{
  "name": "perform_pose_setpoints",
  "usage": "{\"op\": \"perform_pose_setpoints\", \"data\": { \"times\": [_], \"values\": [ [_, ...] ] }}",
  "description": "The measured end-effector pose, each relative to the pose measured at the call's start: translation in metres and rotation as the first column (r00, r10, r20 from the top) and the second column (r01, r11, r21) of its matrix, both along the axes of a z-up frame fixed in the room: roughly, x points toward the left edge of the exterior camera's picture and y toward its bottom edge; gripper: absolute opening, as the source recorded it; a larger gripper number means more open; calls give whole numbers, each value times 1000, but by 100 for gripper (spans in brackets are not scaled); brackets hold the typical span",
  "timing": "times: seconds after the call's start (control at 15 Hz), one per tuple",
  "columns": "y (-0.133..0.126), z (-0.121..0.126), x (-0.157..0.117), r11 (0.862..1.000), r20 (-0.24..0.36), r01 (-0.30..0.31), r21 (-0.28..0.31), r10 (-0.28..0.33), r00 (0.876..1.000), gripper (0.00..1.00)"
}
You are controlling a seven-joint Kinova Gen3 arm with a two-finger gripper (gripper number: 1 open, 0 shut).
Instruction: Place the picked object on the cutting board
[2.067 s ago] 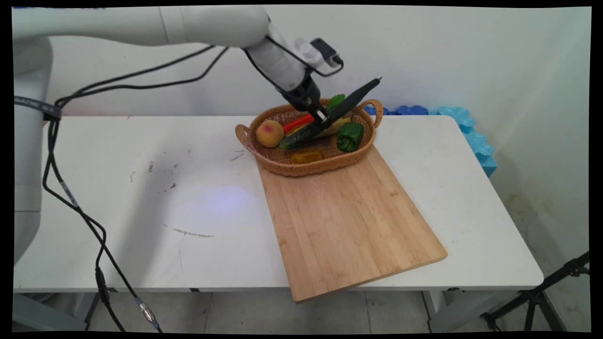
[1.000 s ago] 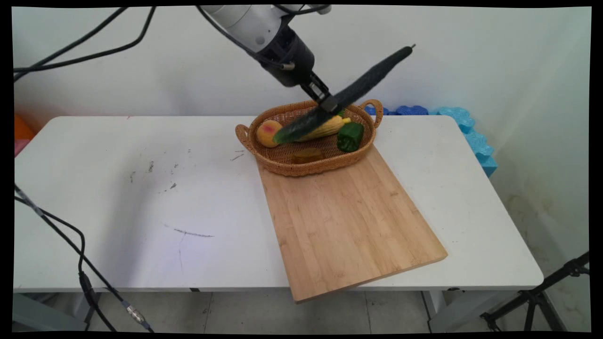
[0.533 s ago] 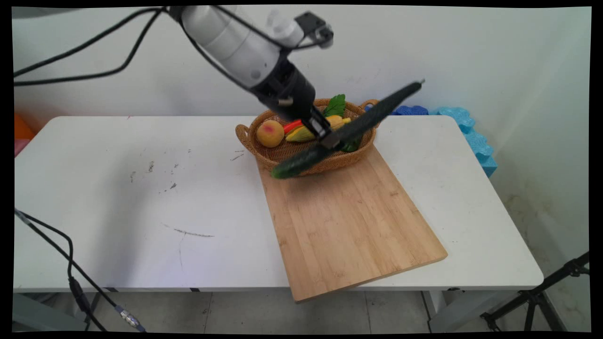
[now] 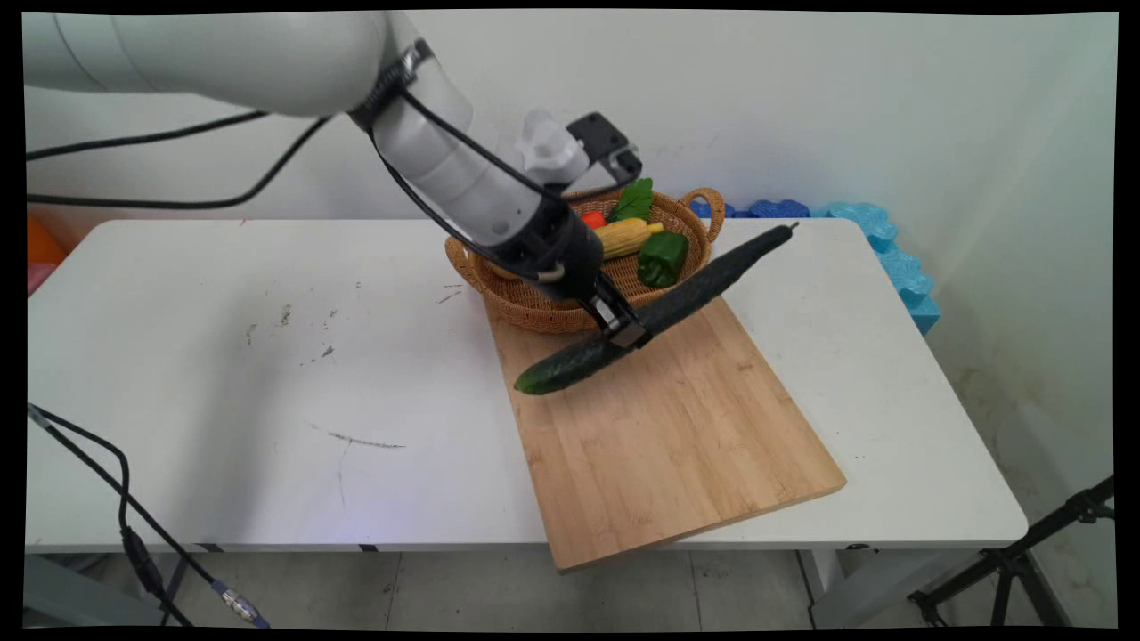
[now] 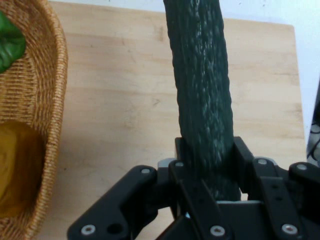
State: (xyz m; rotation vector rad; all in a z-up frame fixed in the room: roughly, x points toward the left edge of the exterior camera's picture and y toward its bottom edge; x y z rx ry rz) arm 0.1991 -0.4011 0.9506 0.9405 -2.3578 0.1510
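Fingers (image 5: 245,160) clamped on cucumber (image 4: 686,289), now lowered from above basket (image 4: 534,307) to hover over cutting board (image 4: 677,436), gripper (image 4: 623,331) angled downward.

Cutting board (image 4: 668,418) is laid on the table (image 4: 267,356) toward its right, near edge overhanging. Basket (image 4: 534,307) is set at the board's far end, corn (image 4: 623,237) and pepper (image 4: 662,258) inside. Cucumber (image 4: 659,307) is held by the gripper (image 4: 623,331) above the board's far part, before the basket
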Motion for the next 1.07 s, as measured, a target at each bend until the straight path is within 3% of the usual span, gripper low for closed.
{"op": "perform_pose_setpoints", "data": {
  "times": [1.07],
  "values": [
    [-27, -72, -13, 1000, 100, 3, -23, -1, 995, 0]
  ]
}}
